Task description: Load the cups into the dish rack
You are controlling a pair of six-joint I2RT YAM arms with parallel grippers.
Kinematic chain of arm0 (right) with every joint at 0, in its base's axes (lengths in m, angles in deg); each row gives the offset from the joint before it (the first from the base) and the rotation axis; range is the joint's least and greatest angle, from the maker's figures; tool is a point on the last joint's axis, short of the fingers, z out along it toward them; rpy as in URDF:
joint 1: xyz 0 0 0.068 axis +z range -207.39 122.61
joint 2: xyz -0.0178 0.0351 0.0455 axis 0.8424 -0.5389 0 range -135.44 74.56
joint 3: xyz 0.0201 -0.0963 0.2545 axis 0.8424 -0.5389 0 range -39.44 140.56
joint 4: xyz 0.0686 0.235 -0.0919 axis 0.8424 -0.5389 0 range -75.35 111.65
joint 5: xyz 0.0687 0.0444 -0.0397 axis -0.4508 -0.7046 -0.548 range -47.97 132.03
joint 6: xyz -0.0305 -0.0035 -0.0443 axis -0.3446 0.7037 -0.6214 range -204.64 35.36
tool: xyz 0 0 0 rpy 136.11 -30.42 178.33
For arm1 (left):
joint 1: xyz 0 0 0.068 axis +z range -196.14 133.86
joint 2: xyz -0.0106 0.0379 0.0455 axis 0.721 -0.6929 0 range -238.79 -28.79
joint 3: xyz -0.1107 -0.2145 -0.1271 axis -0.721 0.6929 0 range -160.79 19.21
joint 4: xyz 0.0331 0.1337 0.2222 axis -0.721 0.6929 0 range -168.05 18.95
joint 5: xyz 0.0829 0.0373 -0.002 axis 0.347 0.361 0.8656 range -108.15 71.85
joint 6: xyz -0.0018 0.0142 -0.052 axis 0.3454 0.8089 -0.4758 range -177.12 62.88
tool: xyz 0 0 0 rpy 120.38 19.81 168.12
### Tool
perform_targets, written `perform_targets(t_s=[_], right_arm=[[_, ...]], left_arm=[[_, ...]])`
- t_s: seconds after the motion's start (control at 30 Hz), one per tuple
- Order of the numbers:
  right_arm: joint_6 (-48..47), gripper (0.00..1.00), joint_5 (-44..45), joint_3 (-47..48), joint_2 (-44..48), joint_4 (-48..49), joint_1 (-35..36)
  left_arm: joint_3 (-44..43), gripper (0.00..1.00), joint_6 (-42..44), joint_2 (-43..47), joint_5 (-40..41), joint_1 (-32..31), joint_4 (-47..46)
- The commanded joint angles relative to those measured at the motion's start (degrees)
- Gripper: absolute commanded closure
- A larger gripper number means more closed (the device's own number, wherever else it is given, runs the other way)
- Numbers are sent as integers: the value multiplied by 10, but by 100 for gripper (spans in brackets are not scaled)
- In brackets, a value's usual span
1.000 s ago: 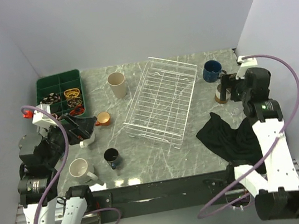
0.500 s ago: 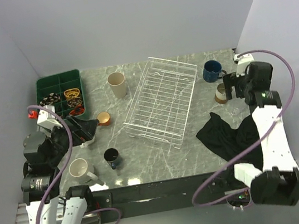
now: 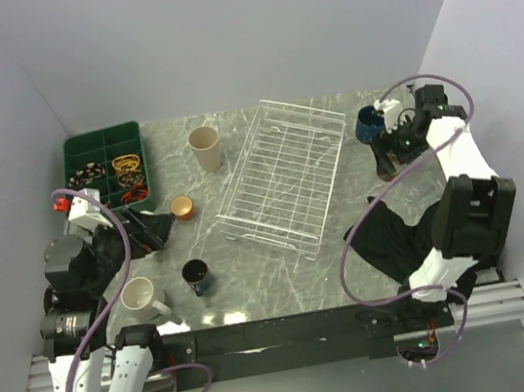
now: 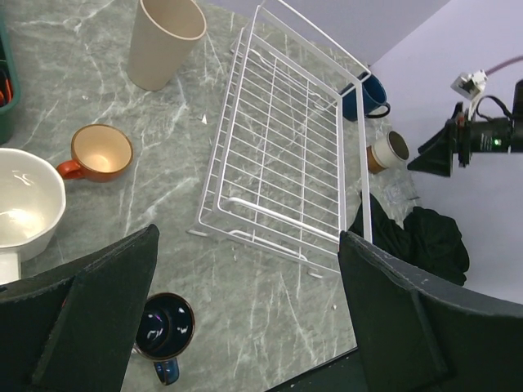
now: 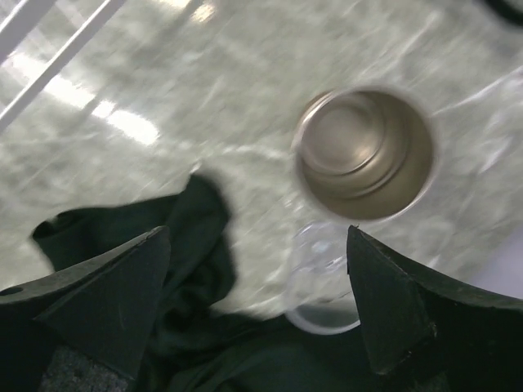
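The white wire dish rack point(image 3: 283, 173) stands empty mid-table and also shows in the left wrist view point(image 4: 286, 147). A beige tumbler point(image 3: 205, 148), an orange cup point(image 3: 182, 207), a navy cup point(image 3: 195, 276) and a cream mug point(image 3: 140, 297) stand left of it. A white mug point(image 4: 24, 204) sits by my left gripper point(image 3: 157, 229), which is open and empty. A dark blue mug point(image 3: 371, 123) stands at the right. My right gripper point(image 3: 390, 159) is open above a brown-cream cup point(image 5: 364, 153), its jaws apart and not around it.
A dark green compartment tray point(image 3: 102, 146) with small items is at the back left. A black cloth point(image 3: 396, 235) lies front right, with a clear plastic cup point(image 5: 327, 282) on its side at its edge. Walls close in on both sides.
My right wrist has swung back and to the left and now hangs over the brown-cream cup. My left gripper has stayed about where it was. No cup has moved.
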Motion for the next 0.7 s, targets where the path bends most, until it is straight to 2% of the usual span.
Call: perform_targets(t_s=[0.0, 0.07, 0.1, 0.17, 0.2, 0.37, 0.57, 0.67], right_arm=[[-26, 9, 24, 64, -42, -7, 11], [-27, 11, 42, 62, -47, 16, 17], [-42, 19, 39, 63, -54, 22, 20], [-40, 25, 43, 88, -72, 9, 26], [-41, 32, 43, 100, -94, 1, 26], [-31, 34, 62, 108, -114, 41, 28], [-25, 36, 72, 133, -158, 40, 28], [-21, 40, 64, 132, -170, 40, 29]], left_arm=[[-2, 4, 18, 0, -8, 0, -18], [0, 4, 20, -2, -9, 0, -18], [0, 4, 19, -2, -12, 0, -20], [2, 4, 16, -2, -14, 0, -24], [4, 4, 15, -2, -15, 0, -25], [6, 4, 9, -2, -19, 0, -25], [8, 4, 7, -1, -20, 0, -24], [8, 4, 2, 1, -20, 0, -24]])
